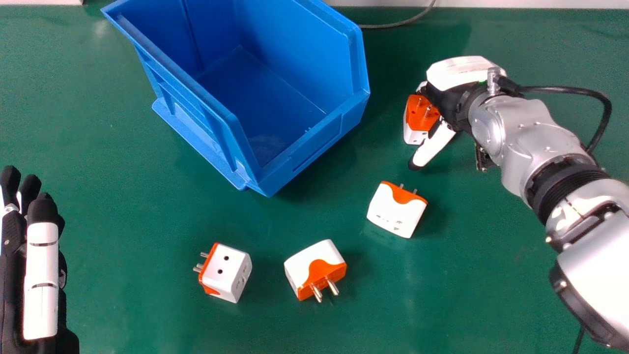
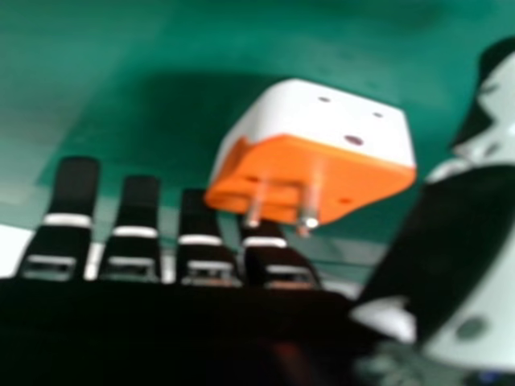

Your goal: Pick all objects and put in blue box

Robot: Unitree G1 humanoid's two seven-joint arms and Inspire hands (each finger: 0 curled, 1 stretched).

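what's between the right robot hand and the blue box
In the head view, an orange-and-white adapter lies by the right robot hand, toward the blue box; then bare green table.

We are seeing four plug adapters, one lying at our right hand, and one blue box standing left of it.

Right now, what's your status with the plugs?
Right hand open at far plug, no grip. Left hand open, idle. Box wall between plug and inside.
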